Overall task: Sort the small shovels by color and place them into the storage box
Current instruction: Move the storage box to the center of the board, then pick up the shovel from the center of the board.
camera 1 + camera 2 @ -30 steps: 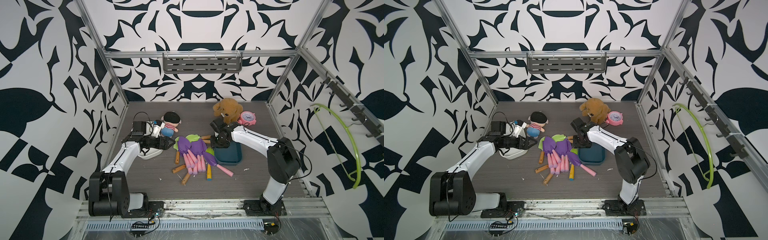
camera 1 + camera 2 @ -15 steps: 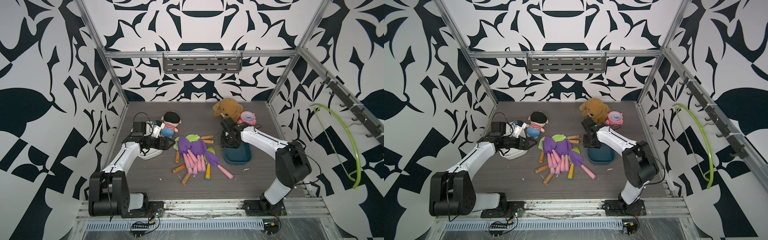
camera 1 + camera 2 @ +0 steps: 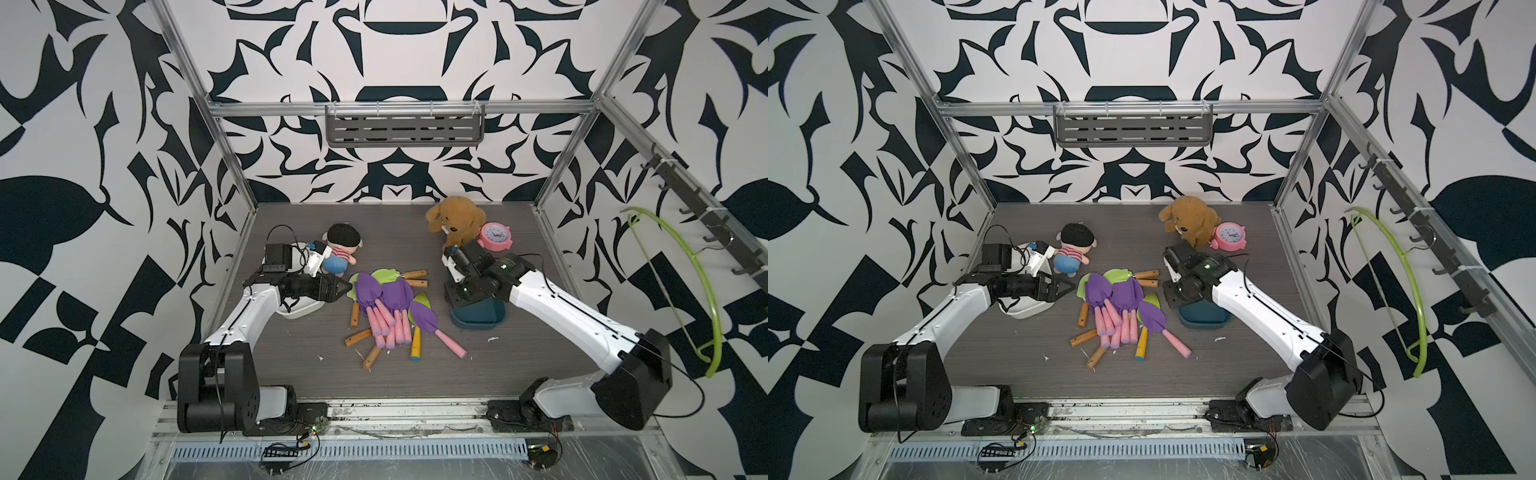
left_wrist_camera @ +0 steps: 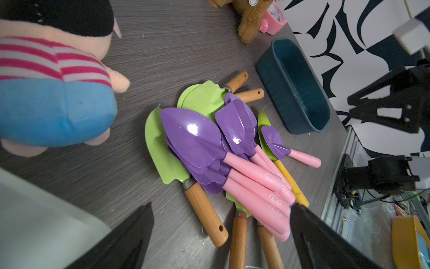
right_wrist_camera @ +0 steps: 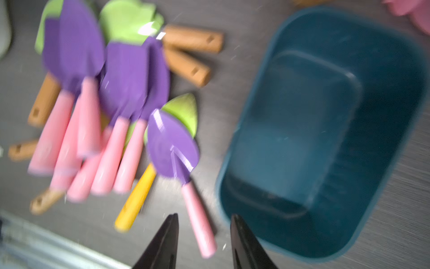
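The small shovels lie in a heap at mid-table: purple blades with pink handles over light green blades with wooden handles and one yellow handle. One purple shovel lies apart, beside the dark teal storage box, which is empty. My left gripper is open, pointing at the heap's left edge from above a white box. In the left wrist view the left gripper holds nothing. My right gripper hovers open above the teal box's near-left rim and that shovel's pink handle.
A striped plush doll sits behind the left gripper. A brown teddy and a pink alarm clock stand behind the right wrist. A green hanger hangs on the right wall. Small white crumbs dot the table.
The right arm has swung to the right, away from the heap, and the teal box has shifted right with it. Its jaws have narrowed a little. The left arm has not moved.
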Robot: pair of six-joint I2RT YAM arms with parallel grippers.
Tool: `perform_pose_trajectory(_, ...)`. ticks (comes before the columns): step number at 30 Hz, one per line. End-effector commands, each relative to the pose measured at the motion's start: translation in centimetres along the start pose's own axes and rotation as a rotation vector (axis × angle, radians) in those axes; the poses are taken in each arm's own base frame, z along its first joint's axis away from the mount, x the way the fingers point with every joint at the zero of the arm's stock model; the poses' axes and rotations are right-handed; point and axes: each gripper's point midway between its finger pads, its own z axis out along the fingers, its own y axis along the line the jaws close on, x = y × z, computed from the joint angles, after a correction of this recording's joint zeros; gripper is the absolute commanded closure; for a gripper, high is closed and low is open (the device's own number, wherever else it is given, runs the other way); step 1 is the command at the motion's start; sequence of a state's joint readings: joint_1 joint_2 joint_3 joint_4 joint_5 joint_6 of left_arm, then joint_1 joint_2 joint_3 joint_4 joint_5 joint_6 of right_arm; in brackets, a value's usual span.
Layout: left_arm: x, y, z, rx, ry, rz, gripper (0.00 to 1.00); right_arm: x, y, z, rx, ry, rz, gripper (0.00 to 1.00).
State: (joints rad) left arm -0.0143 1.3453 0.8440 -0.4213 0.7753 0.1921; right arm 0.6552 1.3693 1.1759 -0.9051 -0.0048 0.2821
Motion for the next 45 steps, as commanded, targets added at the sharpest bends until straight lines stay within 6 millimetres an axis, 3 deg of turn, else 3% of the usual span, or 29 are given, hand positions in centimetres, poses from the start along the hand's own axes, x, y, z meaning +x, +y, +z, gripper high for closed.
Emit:
perform_pose_trajectory(1, 0.9, -1.2, -0.1, 0.063, 0.008, 0.012, 0.01, 5.2, 1.0, 1.0, -0.010, 0.190, -0.114, 0.58)
perform_pose_trajectory(11, 1.0, -1.2, -0.2, 0.050, 0.008, 0.019, 0.01, 7.6, 2.3, 5.1, 0.028, 0.354, -0.121, 0.57)
perform_pose_trajectory(28, 1.4, -1.0, -0.2, 0.044, 0.014, 0.015, 0.00, 7.2, 1.9, 11.0, 0.108, 0.390, -0.070, 0.58)
perform_pose_trajectory(37, 1.4, -0.8, -0.1, 0.046, 0.017, 0.003, 0.01, 7.5, 2.0, 12.0, 0.096, 0.385, -0.050, 0.65)
perform_pose_trajectory(39, 1.5, -0.8, -0.1, 0.048, 0.017, 0.001, 0.01, 7.6, 2.0, 12.1, 0.094, 0.387, -0.046, 0.73)
perform_pose_trajectory(45, 0.9, -1.0, -0.2, 0.064, 0.008, -0.006, 0.01, 6.2, 1.9, 10.3, 0.099, 0.310, -0.039, 0.83)
